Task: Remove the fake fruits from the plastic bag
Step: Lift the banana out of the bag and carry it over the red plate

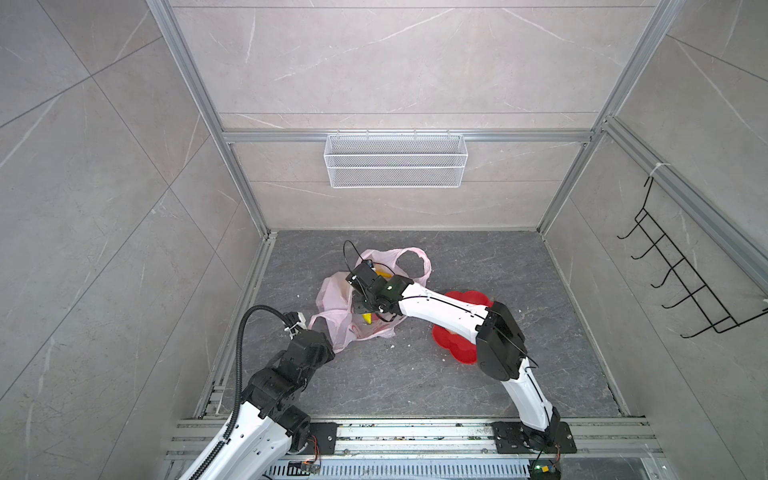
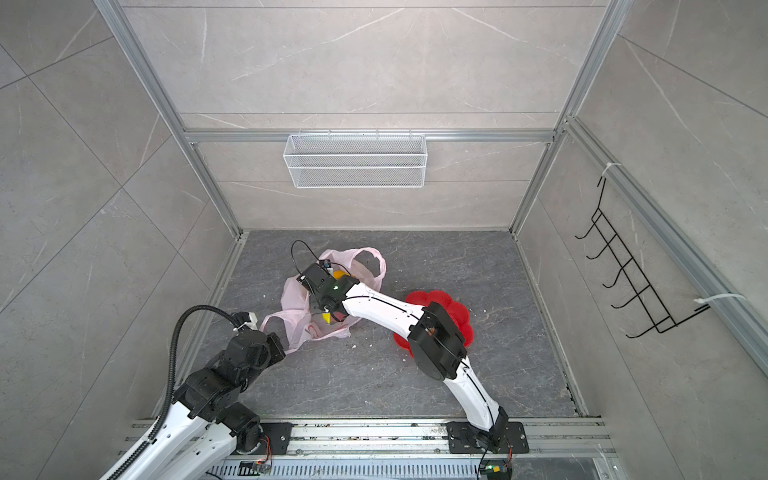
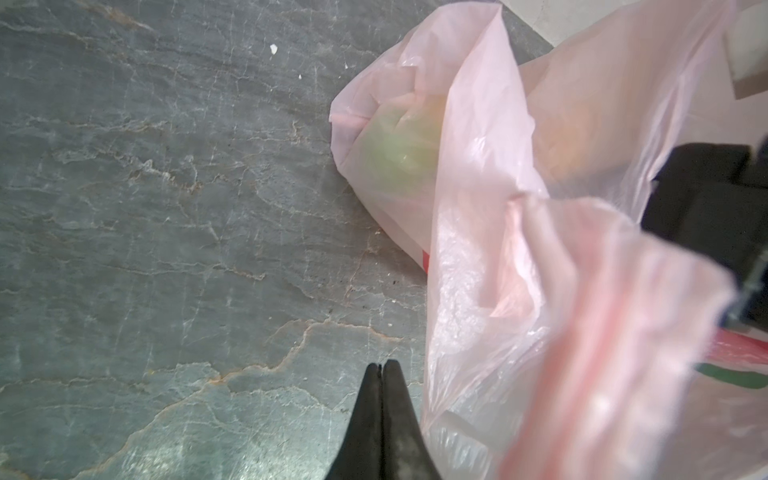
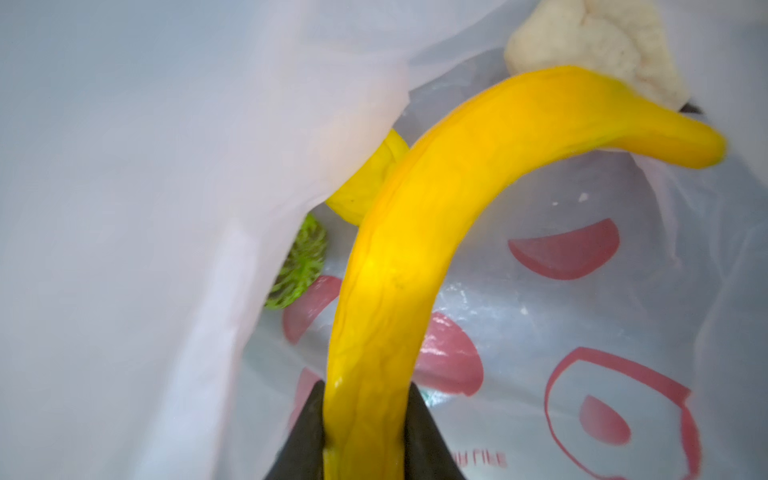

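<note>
In both top views the plastic bag (image 1: 332, 291) lies on the desk (image 1: 415, 374), the right arm reaching into its mouth and hiding part of what it holds. Left wrist view: the left gripper (image 3: 382, 366) is pressed shut beside the bag; whether film is pinched I cannot tell, and if not, the bag may lift along. Right wrist view: the right gripper (image 4: 363, 388) clamps the banana (image 4: 415, 249) near one end, inside the bag; its long curve could snag the film or swivel loose. The green ball (image 4: 301, 266) and a beige piece (image 4: 582, 45) are half covered
</note>
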{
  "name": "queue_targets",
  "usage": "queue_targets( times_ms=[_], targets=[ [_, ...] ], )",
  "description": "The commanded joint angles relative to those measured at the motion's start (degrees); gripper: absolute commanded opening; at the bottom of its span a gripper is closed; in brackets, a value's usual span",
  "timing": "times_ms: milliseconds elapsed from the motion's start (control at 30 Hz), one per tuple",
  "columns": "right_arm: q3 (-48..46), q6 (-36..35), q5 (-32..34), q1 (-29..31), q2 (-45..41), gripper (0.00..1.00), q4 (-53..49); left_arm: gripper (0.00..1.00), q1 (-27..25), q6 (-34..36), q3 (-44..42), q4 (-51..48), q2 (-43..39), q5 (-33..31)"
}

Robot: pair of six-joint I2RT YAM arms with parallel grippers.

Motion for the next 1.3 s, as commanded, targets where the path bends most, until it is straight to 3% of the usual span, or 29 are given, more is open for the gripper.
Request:
queue_targets(
  times_ms=[0,200,633,867,1133,1267],
  targets=[
    [-3.9,-3.4,-6.1,0.2,-4.6,0.2,3.8,0.0,-0.1,2.8,2.8,6.0,2.2,-1.6],
    [-8.0,-6.4,-14.6,0.5,-11.4,0.19,4.2,0.0,-0.1,4.1,4.8,10.3,7.0,-0.8],
    [-19.0,-8.0,-25.2,2.4,-30.0,0.19,-4.4,0.0,-0.1,6.4,9.4,13.1,11.4,-3.4],
    [-23.9,-8.0,-23.5,3.5,-39.7,0.18,-10.4,0.0,-0.1,6.9,11.9,13.2,14.9,-5.5],
    [-31.0,-7.9,-11.7,2.4,-52.1,0.18,-19.5,0.0,0.0,7.2,14.9,11.0,17.8,-8.6],
    [-36.4,-7.8,-9.6,-1.2,-56.6,0.18,-20.7,0.0,0.0,6.3,16.1,8.4,18.5,-10.5]
  ],
)
